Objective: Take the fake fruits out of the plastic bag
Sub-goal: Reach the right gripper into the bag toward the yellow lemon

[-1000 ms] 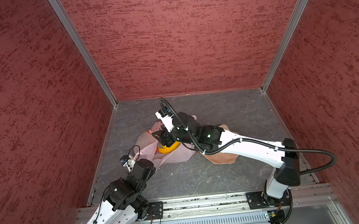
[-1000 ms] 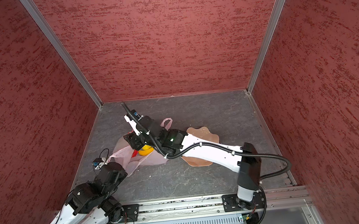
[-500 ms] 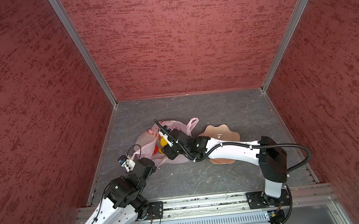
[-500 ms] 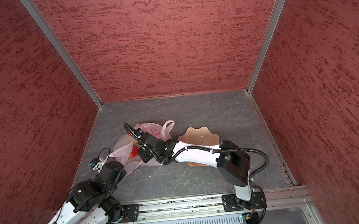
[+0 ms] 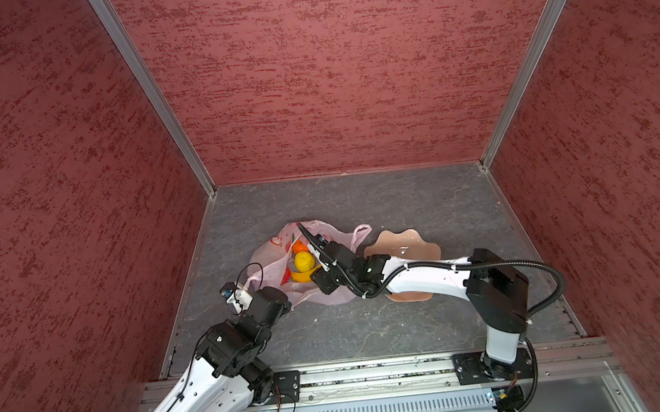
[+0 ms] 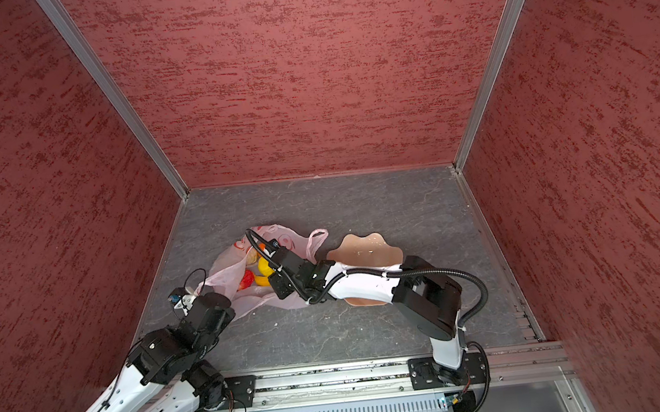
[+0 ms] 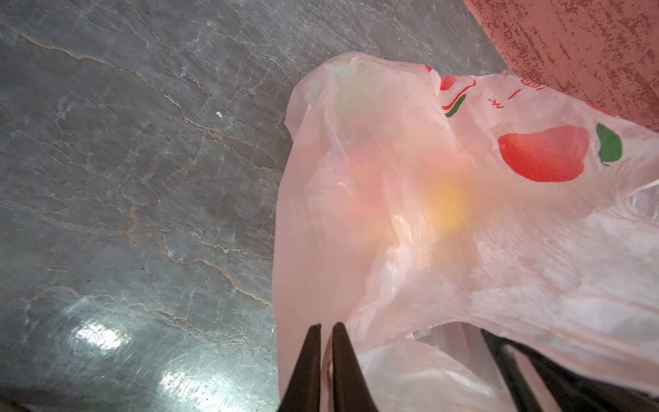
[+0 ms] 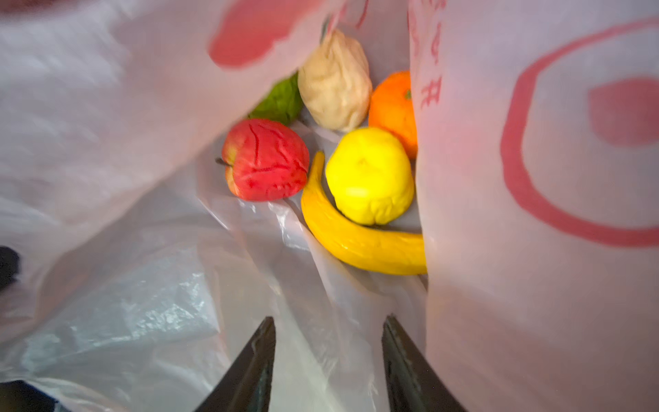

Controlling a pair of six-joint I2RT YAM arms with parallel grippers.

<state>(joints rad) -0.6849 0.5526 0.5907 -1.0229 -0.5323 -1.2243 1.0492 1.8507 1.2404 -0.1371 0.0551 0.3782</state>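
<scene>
So far, none of the task is done: all six fruits lie inside the plastic bag (image 5: 274, 267). The bag rests on the counter (image 5: 375, 336), on the left arm's side of the middle and just beside the peach dish (image 5: 403, 243).

Through the right wrist camera you look straight into the open mouth of the bag. The banana (image 8: 356, 242) lies nearest and curls around the yellow ball (image 8: 369, 176). The red apple (image 8: 265, 160) sits just beside them. Behind those come the orange ball (image 8: 392, 107), the beige lumpy piece (image 8: 333, 82) and the green ball (image 8: 281, 103), which is half hidden under a fold of film. They bunch together, most of them touching a neighbour.

Your left fingers (image 7: 308, 360) are clenched, and they appear to pinch the near edge of the bag, holding the mouth up. Your right fingers (image 8: 256, 356) stand apart at the mouth, near the banana, with only loose film beneath them; they grasp nothing.

What you can see of the dish holds nothing, though the right arm covers part of it.

Everything is left to do: six pieces to bring out, one after another, and judging by reach the banana looks like the first candidate.
</scene>
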